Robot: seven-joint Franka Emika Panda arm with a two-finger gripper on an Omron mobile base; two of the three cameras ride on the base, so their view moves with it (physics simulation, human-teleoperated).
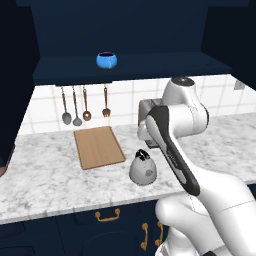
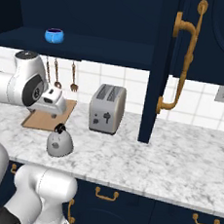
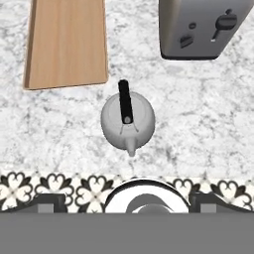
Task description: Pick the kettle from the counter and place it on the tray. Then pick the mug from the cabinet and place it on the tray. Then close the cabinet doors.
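Kettle position: the kettle (image 3: 128,121) stands upright on the counter (image 1: 45,180), just off the near corner of the tray (image 1: 98,146) and apart from it, with the toaster (image 2: 107,108) near on its other side.
Claw: the gripper (image 2: 53,103) hangs above the kettle, holding nothing; the pictures don't show how its jaws stand, though they appear to be spread wide.
Risk, cabinet: door (image 2: 160,65) stands open beside the toaster; a wide swing of the arm could strike it.
Risk, toaster: a sideways approach could knock it, since it sits near the kettle.
Risk, kettle: the domed body is smooth metal and would likely slip from a pinch; a grip across the thin arched handle looks safer, but an off-centre hold could let it swing or tip.
Risk, mug: the mug (image 1: 106,60) sits on the shelf, untouched; nothing threatens it yet.
Materials, counter: veined grey-white marble, flat and glossy.
Materials, tray: plain light wood, flat rectangular board.
Materials, toaster: boxy brushed silver with dark lever.
Materials, kettle: squat grey dome, short spout, black handle and knob.
Materials, mug: rounded bright blue, dark inside.
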